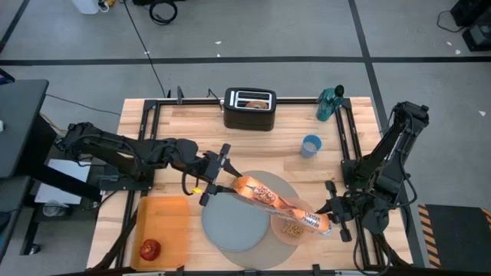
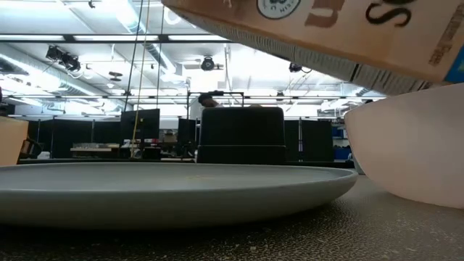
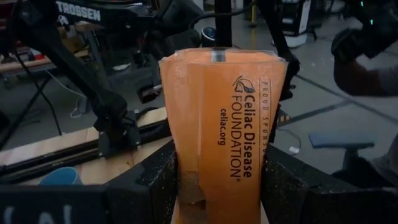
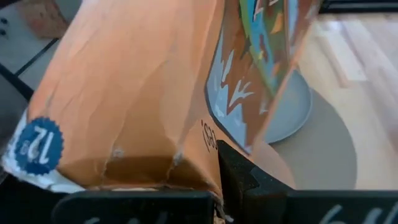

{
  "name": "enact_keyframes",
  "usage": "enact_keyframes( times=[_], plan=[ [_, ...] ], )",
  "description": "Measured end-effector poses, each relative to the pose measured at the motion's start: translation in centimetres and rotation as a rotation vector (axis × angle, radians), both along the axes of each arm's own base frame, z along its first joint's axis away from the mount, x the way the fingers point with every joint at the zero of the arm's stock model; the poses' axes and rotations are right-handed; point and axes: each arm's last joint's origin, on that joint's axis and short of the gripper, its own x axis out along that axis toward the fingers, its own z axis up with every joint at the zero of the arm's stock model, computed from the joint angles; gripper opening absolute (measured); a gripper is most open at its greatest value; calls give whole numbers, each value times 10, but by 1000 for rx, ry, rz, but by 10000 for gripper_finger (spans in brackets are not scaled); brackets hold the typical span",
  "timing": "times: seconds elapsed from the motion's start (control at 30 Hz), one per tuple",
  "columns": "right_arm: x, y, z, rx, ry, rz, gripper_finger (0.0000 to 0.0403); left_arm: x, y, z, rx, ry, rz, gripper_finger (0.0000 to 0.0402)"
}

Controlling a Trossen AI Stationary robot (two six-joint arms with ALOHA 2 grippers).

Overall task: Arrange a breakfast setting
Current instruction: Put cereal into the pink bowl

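An orange cereal box point(image 1: 280, 203) lies tilted over the translucent pink bowl point(image 1: 290, 227), which holds some cereal. The bowl stands on the round grey mat point(image 1: 280, 184) beside the smaller grey plate point(image 1: 234, 222). My left gripper point(image 1: 222, 178) is shut on the box's left end, and my right gripper point(image 1: 336, 213) is at its right end, over the bowl. The red apple point(image 1: 150, 248) lies on the flat orange tray point(image 1: 165, 215). No spoon shows. In the low view the box point(image 2: 326, 29) hangs over the bowl point(image 2: 413, 145) and the plate point(image 2: 181, 181). My left gripper pinches the box's end point(image 3: 217, 186) between its two fingers point(image 3: 163, 180), one on each broad face, the narrow printed side toward the wrist camera. The fingers come from the table's left and lie along the box. The box is lifted clear and slopes down toward the bowl. My right gripper is shut at the box's lower end point(image 4: 186, 155), coming from the table's right. One finger point(image 4: 236, 171) lies against the box's edge; the box hides the other. That end hangs just above the bowl.
The black toaster point(image 1: 249, 109) stands at the far edge, with a teal bottle point(image 1: 330, 103) at the far right and a blue cup point(image 1: 311, 146) nearer in. Black frame rails run along the table's left and right sides.
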Motion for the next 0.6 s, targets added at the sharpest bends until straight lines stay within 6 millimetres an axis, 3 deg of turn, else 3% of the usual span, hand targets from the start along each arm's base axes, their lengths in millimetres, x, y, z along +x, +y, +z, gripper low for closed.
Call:
enact_keyframes(
  times=[0.6],
  plan=[
    [5,-2,-6,-60,29,-2,11,1,0,-7,7,67,10,192]
  ],
)
